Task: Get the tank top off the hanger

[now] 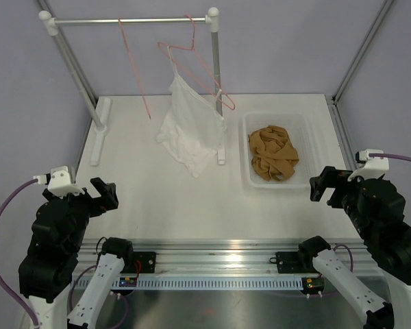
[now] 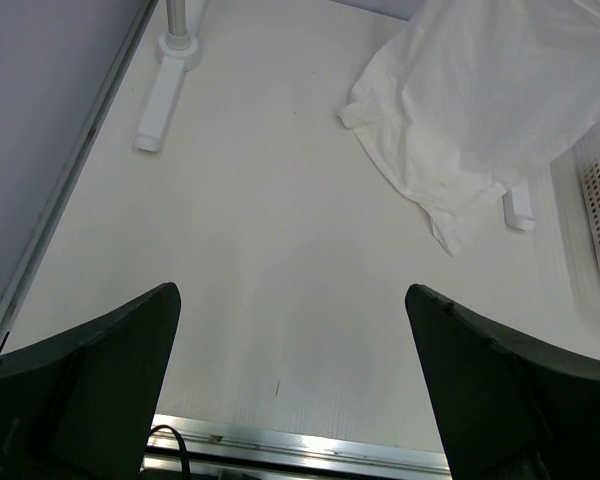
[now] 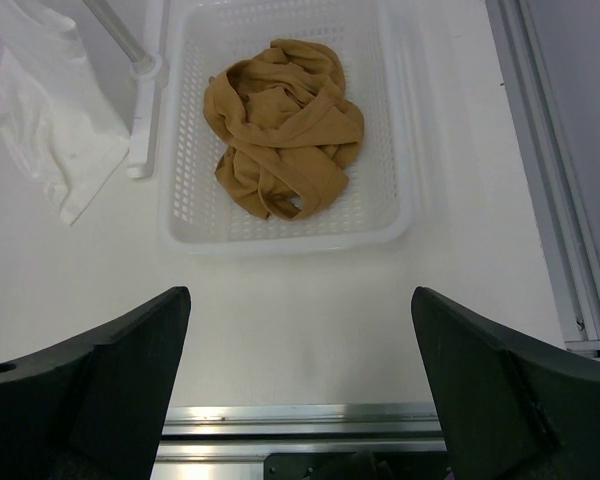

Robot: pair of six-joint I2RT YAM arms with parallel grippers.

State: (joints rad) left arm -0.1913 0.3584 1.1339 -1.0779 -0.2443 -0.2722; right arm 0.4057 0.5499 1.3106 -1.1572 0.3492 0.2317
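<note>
At 7 o'clock on the table, left tool, fingers spread wide, pinching nothing. At 5 o'clock, right tool, likewise spread and bare. Just beyond it, toward 2 o'clock, white perforated basket with the tan tank top crumpled inside, well apart from any hanger. At 12 o'clock, white garment draped from a second pink hanger. Farthest, at 11 o'clock, bare pink wire hanger hooked on the grey rail.

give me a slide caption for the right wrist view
Open right gripper facing a white basket holding the crumpled tan tank top; white garment at left
</note>
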